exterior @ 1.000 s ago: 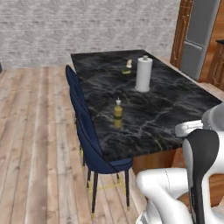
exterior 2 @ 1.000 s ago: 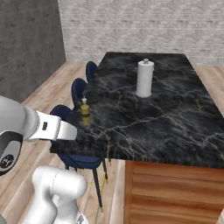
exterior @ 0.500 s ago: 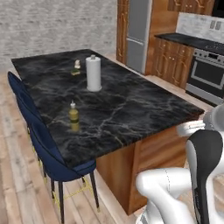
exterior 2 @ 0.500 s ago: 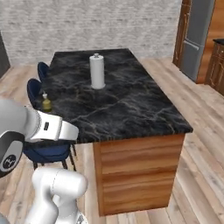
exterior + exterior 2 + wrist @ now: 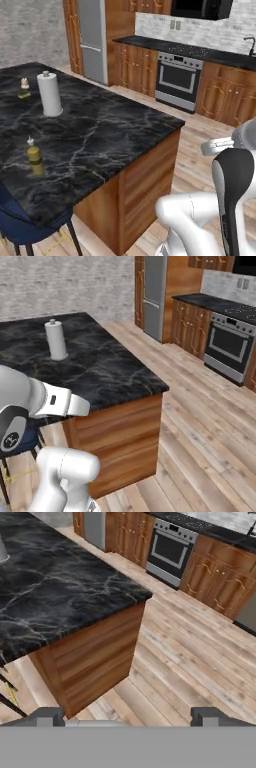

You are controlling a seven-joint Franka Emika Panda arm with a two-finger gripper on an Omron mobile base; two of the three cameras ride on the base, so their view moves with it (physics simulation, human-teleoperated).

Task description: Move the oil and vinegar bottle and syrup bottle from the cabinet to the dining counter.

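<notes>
The oil and vinegar bottle point(image 5: 34, 158), slim with yellow-green liquid, stands upright on the dining counter point(image 5: 105, 125) near its left edge. The black marble top also appears in the right base view point(image 5: 105, 368) and the hand view point(image 5: 60, 587). My gripper point(image 5: 127, 717) is open with nothing between its fingertips, facing the counter's corner and the wooden floor beyond it. The syrup bottle is out of view. The lower edge of a reddish-brown wall cabinet point(image 5: 204, 261) shows at the top, left of the stove.
A white paper-towel roll point(image 5: 50, 94) and a small bottle-like item point(image 5: 23, 84) stand further back on the counter. A stove point(image 5: 175, 80), a grey fridge point(image 5: 94, 40) and lower wooden cabinets point(image 5: 225, 102) line the far wall. A blue stool point(image 5: 25, 230) is tucked at the counter's left.
The whole picture has swung: the base has turned right, bringing the stove, fridge and back wall into view. The bottle stays on the counter and the gripper stays open.
</notes>
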